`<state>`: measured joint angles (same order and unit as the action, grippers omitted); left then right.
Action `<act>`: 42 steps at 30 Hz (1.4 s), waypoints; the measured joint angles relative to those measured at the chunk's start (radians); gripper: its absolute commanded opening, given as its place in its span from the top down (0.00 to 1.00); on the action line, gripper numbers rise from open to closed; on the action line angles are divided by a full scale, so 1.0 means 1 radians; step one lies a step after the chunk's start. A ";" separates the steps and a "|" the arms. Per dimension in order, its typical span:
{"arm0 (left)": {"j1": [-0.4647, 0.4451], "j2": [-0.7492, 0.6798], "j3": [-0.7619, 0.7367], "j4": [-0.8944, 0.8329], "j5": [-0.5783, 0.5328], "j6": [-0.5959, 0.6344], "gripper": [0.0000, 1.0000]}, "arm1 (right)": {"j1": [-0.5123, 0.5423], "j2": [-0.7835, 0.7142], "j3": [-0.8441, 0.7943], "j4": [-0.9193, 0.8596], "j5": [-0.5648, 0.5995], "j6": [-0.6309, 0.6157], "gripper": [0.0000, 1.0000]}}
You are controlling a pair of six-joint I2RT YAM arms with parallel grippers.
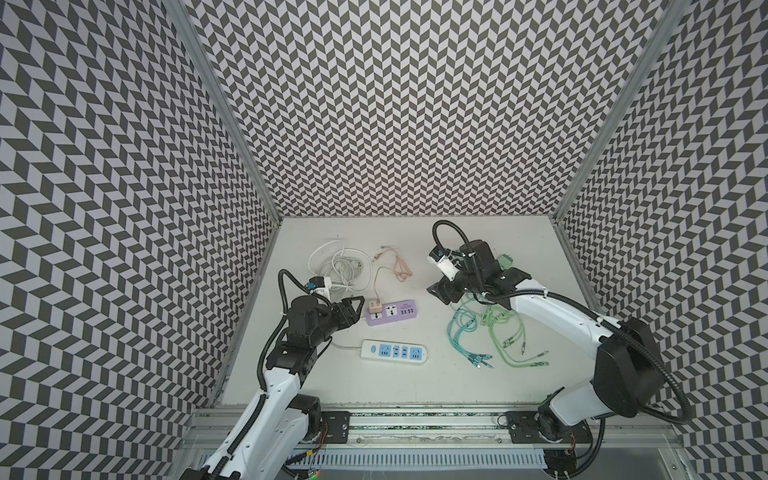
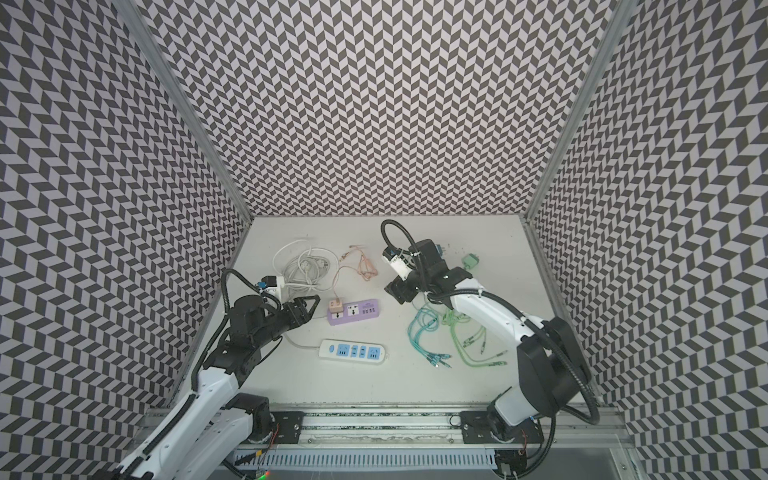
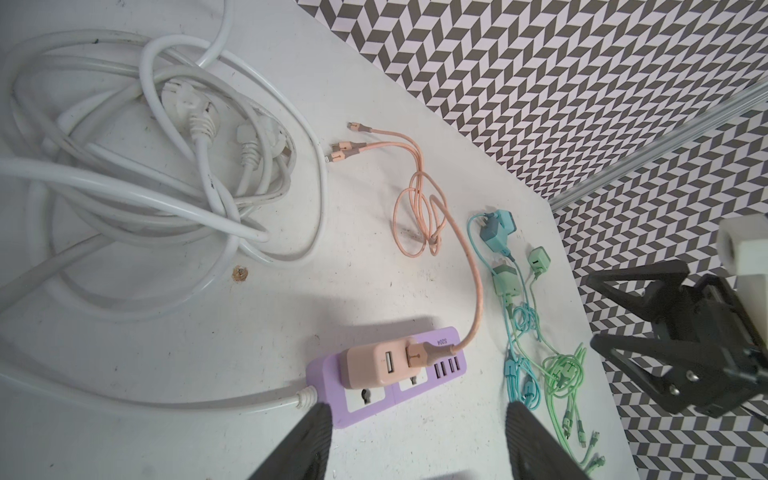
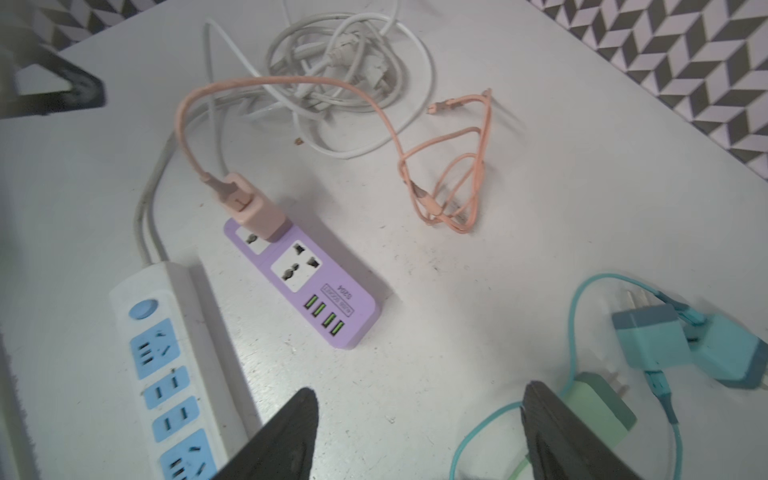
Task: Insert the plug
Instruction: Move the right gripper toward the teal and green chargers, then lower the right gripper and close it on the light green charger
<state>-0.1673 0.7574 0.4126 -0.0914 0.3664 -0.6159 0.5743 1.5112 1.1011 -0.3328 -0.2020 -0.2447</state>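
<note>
The peach plug (image 1: 373, 308) (image 2: 336, 306) stands upright in the left socket of the purple power strip (image 1: 395, 312) (image 2: 357, 311). A peach cable runs out of its side. My left gripper (image 1: 358, 312) (image 2: 314, 309) is just left of the strip, open, with nothing between its fingers. In the left wrist view the plug (image 3: 374, 365) and the strip (image 3: 328, 395) lie a little ahead of the open left gripper (image 3: 417, 409). My right gripper (image 1: 442, 291) (image 4: 422, 390) hangs open and empty over bare table, right of the strip (image 4: 332, 299) and the plug (image 4: 257, 212).
A white and blue power strip (image 1: 394, 352) lies in front of the purple one. A coil of white cable (image 1: 340, 266) sits at the back left. Teal and green cables (image 1: 486, 332) spread under the right arm, with teal chargers (image 4: 665, 340) and a green charger (image 4: 598, 411) close to the right fingers.
</note>
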 measured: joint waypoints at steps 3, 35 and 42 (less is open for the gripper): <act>0.000 -0.001 0.016 -0.010 0.008 0.010 0.32 | -0.024 -0.026 -0.043 0.035 0.074 0.060 0.23; 0.000 -0.047 0.082 -0.085 0.036 0.056 0.31 | -0.148 0.272 0.016 0.134 0.374 0.423 0.37; 0.000 -0.051 0.091 -0.098 0.036 0.058 0.31 | -0.169 0.302 0.016 0.143 0.356 0.449 0.41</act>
<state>-0.1673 0.7067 0.5034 -0.1898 0.4026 -0.5575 0.4057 1.8133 1.1168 -0.1902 0.1535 0.2047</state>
